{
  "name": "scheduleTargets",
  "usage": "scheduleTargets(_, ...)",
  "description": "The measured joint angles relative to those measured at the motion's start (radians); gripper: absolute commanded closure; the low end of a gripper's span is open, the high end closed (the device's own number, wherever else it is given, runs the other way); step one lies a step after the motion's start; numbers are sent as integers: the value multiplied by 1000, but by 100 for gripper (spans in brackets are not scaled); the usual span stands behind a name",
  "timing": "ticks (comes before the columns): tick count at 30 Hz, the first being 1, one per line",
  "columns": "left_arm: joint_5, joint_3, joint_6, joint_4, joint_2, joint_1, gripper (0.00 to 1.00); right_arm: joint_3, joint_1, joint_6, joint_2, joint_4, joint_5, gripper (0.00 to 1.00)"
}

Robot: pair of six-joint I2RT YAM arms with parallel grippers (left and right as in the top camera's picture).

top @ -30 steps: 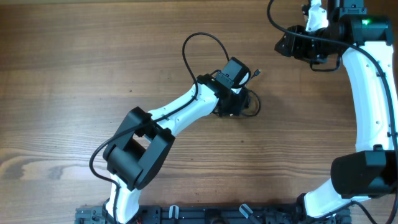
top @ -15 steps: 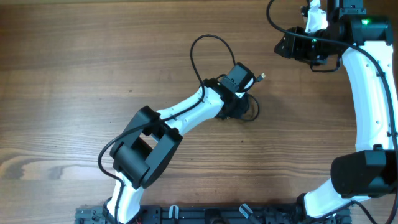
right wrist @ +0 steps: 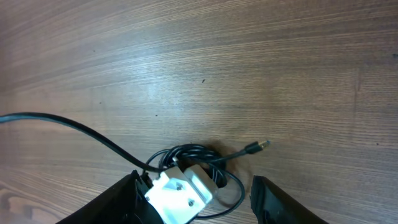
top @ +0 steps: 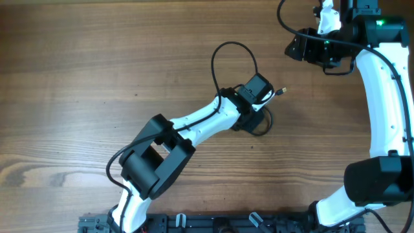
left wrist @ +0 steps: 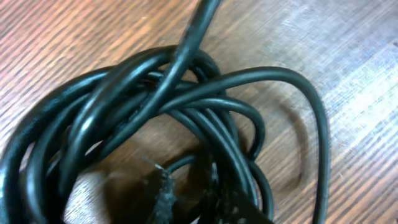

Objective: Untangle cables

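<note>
At centre of the brown wooden counter, thin black flexible cables lie knotted under the left hand; its grip cannot be told. Right hand spread, well apart. Step judged: engaging the knot. Next: draw one loop free.

A brown wood-grain table fills the view; a black rail lines its near edge.

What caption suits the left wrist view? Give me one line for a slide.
Left wrist close-up: tangled black cables piled in overlapping loops on the wooden table.
</note>
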Motion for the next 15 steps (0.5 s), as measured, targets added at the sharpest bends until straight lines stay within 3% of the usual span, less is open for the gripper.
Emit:
scheduleTargets(7, -27, 2, 11, 0, 3, -26, 96, 0, 0, 0, 0, 0, 4, 39)
scheduleTargets(15, 42, 9, -88, -55, -38, 32, 96, 0, 0, 0, 0, 14, 7, 39)
